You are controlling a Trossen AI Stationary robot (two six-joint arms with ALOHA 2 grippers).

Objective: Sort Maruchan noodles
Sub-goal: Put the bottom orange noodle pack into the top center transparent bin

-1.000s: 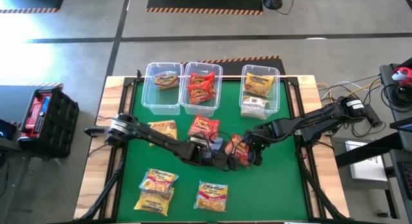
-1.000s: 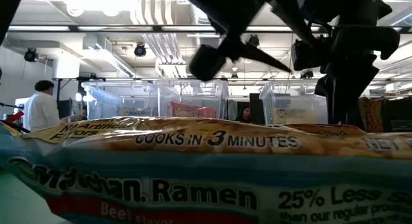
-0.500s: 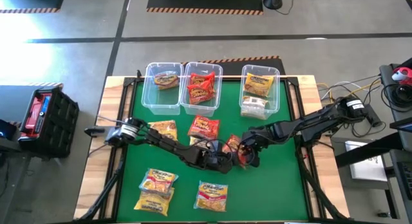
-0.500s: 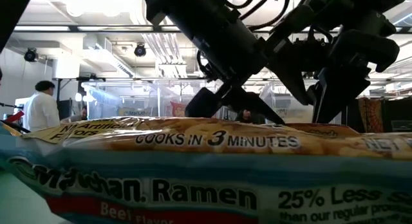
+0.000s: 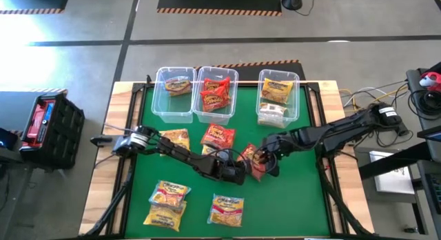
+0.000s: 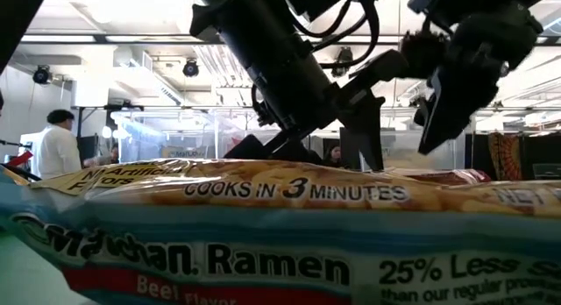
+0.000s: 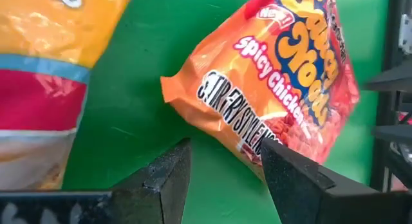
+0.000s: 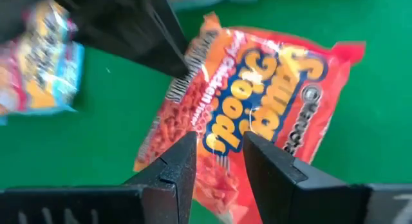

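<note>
An orange-red Maruchan noodle packet (image 5: pixel 252 161) sits at the middle of the green mat, between my two grippers. My right gripper (image 5: pixel 266 162) comes at it from the table's right and is part shut over it (image 8: pixel 257 102). My left gripper (image 5: pixel 240 172) reaches in from the left, low over the mat. It is open (image 7: pixel 222 147), with the packet's end (image 7: pixel 283 69) just beyond its fingertips. Other packets lie flat on the mat (image 5: pixel 218 136), (image 5: pixel 173 138), (image 5: pixel 227 209). My right gripper has its two fingers by the packet, at the edge (image 8: pixel 222 163) that faces the table's right side. The fingers slant down from the right. The packet lies on the mat, not held. My left gripper: one finger (image 7: pixel 283 176) overlaps the packet's lower edge; whether it touches I cannot tell.
Three clear bins stand along the far edge, each holding packets: left (image 5: pixel 157 102), middle (image 5: pixel 200 102), right (image 5: pixel 296 102). Two more packets lie near the front left (image 5: pixel 169 194), (image 5: pixel 164 216). One packet (image 6: pixel 263 217) fills the low view's foreground.
My left gripper has come down toward the mat and rolled about its own axis, ending low beside the orange-red packet's left end. My right gripper has stayed in place and tipped a little.
</note>
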